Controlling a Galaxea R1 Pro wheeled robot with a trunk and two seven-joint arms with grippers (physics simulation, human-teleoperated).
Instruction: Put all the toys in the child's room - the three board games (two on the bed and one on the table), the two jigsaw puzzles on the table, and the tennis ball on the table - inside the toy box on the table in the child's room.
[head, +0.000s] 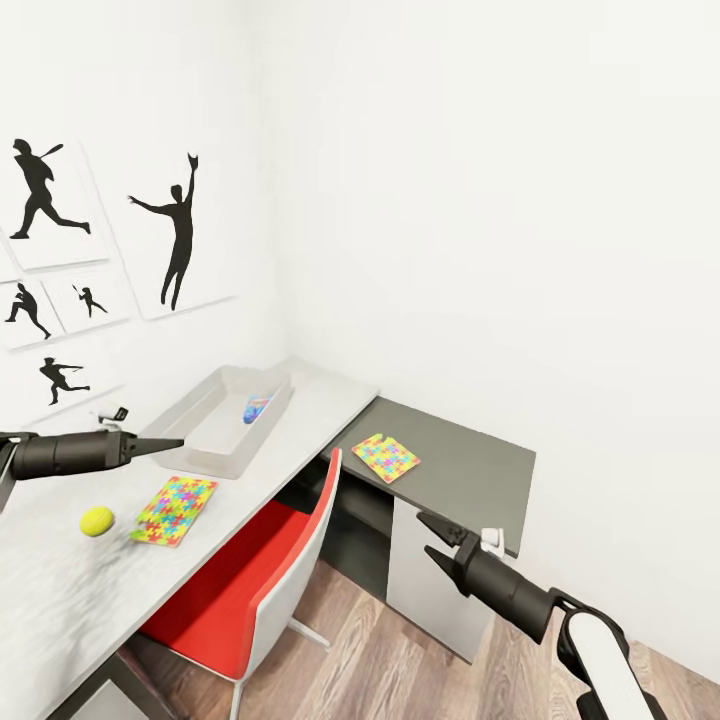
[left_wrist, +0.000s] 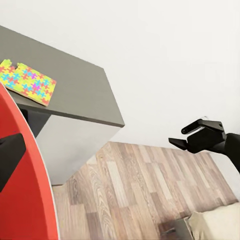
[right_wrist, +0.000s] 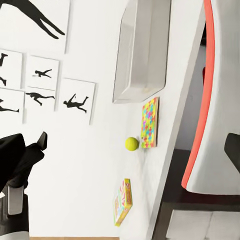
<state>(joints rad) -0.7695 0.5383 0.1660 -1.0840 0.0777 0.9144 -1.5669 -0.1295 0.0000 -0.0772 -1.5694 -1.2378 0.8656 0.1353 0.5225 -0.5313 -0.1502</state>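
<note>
Grey and shallow, the toy box (head: 222, 420) sits on the white table (head: 60, 580) by the wall, something blue, perhaps a board game (head: 256, 408), inside it. My left gripper (head: 170, 444) hovers well short of its near rim; whether it's parted I cannot tell. One jigsaw puzzle (head: 175, 509) and the tennis ball (head: 97, 520) lie near. Another puzzle (head: 386, 457) rests near the dark side desk's (head: 470, 470) edge. My right gripper (head: 435, 540), spread wide, hangs over open floor (head: 400, 670) beside the red chair (head: 262, 585).

tennis ball (head: 97, 520) left of jigsaw puzzle (head: 175, 509), toy box (head: 232, 418) behind
</note>
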